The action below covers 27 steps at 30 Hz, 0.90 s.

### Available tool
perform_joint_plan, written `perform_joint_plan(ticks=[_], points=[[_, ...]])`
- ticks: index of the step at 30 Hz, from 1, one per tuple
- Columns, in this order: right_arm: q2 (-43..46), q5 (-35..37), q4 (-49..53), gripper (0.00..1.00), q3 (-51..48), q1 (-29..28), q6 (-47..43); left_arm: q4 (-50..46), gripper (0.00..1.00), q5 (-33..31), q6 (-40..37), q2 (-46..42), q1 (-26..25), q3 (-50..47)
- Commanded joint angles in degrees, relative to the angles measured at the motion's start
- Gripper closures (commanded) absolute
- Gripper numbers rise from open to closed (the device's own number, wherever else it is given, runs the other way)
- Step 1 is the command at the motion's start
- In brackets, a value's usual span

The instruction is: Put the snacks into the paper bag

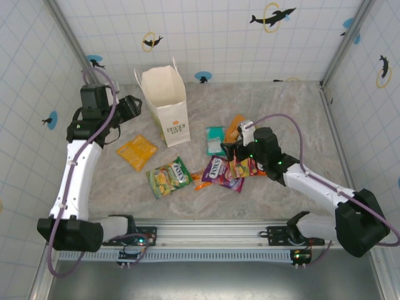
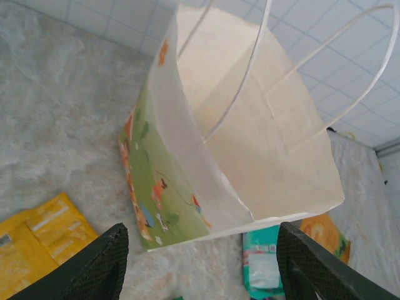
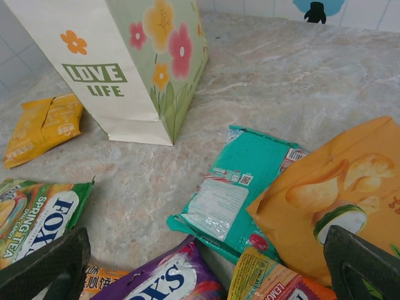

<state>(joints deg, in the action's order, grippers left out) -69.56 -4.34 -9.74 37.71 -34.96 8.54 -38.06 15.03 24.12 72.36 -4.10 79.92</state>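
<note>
Task looks barely started, if at all. The tall white paper bag with loop handles and a flower print [image 1: 167, 103] stands upright at the back left of the marble-look table [image 1: 294, 119], mouth open. The left wrist view shows no packet in the part of the inside we can see; the bottom is hidden.

We count seven snacks lying on the table in front of the bag:
- yellow flat packet [image 1: 136, 152]
- green glossy FOX'S packet [image 1: 169, 177]
- purple FOX'S packet [image 1: 222, 172]
- small orange packet [image 1: 203, 181], partly under the purple one
- teal packet [image 1: 215, 140]
- orange chip packet [image 1: 236, 127]
- red-orange lemon packet [image 1: 251, 167]

All of them are left to bag.

Left end effector [image 1: 129, 107] sits just beside the bag's left side, up near the rim. Its fingers [image 2: 100, 262] are spread, with nothing pinched, and we see no contact with the paper.

Right end effector [image 1: 236, 156] hangs low over the cluster of purple, teal and orange packets. Its fingers [image 3: 47, 265] are spread wide, holding nothing.
</note>
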Motion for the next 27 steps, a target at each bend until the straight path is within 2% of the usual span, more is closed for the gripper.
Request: perform_joint_plan(ticks=[1, 12, 16, 23, 27], points=[[-0.4, 1.5, 0.0, 0.02, 1.4, -0.7, 1.5, -6.6, 0.38, 3.1, 0.8, 4.4, -0.8, 5.6], [-2.5, 0.9, -1.3, 0.02, 0.5, -1.1, 1.8, -12.8, 0.38, -2.1, 1.3, 18.5, -4.6, 19.0], [-3.4, 0.5, -1.5, 0.02, 0.3, -1.2, 1.7, -15.6, 0.46, -5.1, 1.6, 23.5, -5.0, 24.2], [-4.6, 0.6, -1.5, 0.02, 0.3, -1.2, 1.1, -18.8, 0.48, -6.5, 1.7, 30.3, -6.8, 30.4], [-4.9, 0.8, -1.4, 0.02, 0.2, -1.2, 0.7, -19.9, 0.54, -8.6, 1.9, 31.9, -7.4, 31.1]])
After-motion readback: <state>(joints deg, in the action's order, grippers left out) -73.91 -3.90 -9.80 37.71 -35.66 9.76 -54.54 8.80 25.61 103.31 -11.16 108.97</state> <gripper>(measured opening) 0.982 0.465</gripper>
